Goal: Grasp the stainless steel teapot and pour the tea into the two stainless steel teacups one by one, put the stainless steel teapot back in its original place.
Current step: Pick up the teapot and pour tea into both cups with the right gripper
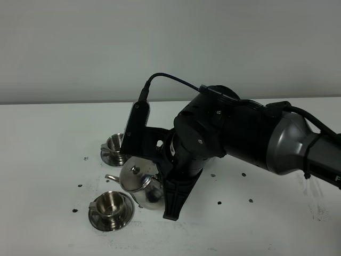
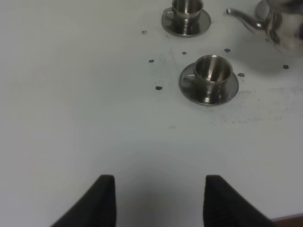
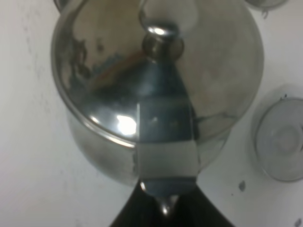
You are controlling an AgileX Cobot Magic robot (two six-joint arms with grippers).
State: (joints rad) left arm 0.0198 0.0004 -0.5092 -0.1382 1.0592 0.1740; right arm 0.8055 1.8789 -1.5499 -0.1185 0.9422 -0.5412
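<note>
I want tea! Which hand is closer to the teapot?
Right. The right gripper is shut on the teapot handle; the left gripper is open, far off, a cup in between.

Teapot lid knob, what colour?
Knob: shiny silver, same as the teapot; clearest in right wrist view.

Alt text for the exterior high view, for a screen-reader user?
The right gripper, reaching in from the right, is shut on a stainless steel teapot, tilted with its spout pointing left between a near teacup and a far teacup, each on a saucer. The white table is speckled with small dark bits.
</note>
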